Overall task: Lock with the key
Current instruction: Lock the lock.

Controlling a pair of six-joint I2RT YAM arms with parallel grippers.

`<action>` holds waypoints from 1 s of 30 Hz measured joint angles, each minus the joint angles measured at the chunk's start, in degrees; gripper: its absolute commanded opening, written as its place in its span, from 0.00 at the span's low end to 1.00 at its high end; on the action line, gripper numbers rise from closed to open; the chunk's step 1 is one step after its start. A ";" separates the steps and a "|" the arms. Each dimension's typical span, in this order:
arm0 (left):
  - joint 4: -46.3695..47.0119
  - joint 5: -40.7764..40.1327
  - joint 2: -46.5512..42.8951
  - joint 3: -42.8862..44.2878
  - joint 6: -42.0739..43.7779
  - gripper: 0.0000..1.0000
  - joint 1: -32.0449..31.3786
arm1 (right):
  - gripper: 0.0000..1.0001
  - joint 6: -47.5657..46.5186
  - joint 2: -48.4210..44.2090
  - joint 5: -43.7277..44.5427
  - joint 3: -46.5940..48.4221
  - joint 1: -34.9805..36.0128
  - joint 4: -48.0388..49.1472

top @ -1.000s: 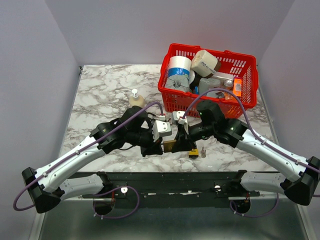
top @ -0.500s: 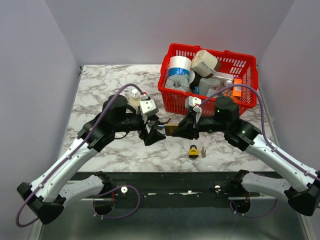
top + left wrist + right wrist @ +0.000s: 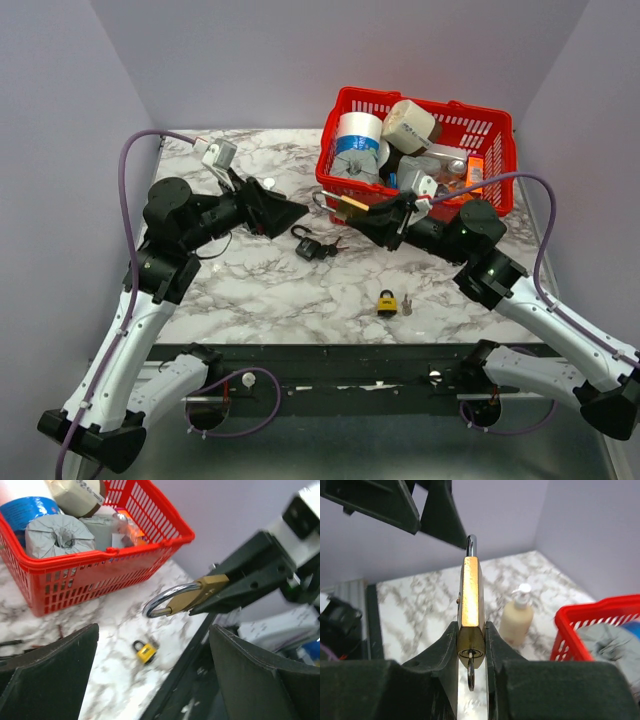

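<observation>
**Right hand pinching the brass padlock, left hand gaping wide**

So the right hand (image 3: 368,212) is clamping the brass padlock (image 3: 352,203) by its body, up off the surface (image 3: 230,290), with the shackle (image 3: 161,601) poking out past its fingertips toward the left hand (image 3: 285,215); the left hand is hanging wide open with nothing in it, apart from the lock and facing it.

My read: the step in hand is getting the left hand onto the key (image 3: 471,674) or the shackle; I'd be holding the right grip square, bringing the left in along the lock's axis, and narrowing it first, since those wide fingers are looking clumsy for a small key; twisting sideways is risking levering the lock out of the pinch.

The views aren't giving you the same stuff; the right wrist view is showing the key sitting in the keyhole at the end nearest that hand's palm, and neither other view is showing that; the left wrist view is showing the shackle side-on, though I can't tell whether it's seated; only the top view is catching the whole black padlock (image 3: 312,246) lying below and between the hands; the yellow padlock (image 3: 386,302) is sitting below the right hand, and the red basket (image 3: 503,165) is sitting behind it.
</observation>
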 measured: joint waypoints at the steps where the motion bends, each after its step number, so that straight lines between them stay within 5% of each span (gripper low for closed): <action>1: 1.44 0.00 0.44 -0.07 -3.45 0.99 1.11 | 0.01 -0.07 0.39 1.09 0.00 0.04 2.38; 15: 18.25 -3.30 2.40 -4.22 -32.54 0.99 3.82 | 0.01 -5.79 15.04 14.01 2.82 6.54 19.41; 30: 26.53 -4.76 3.58 -12.04 -41.00 0.99 3.87 | 0.01 -6.95 18.71 15.80 4.79 8.13 25.27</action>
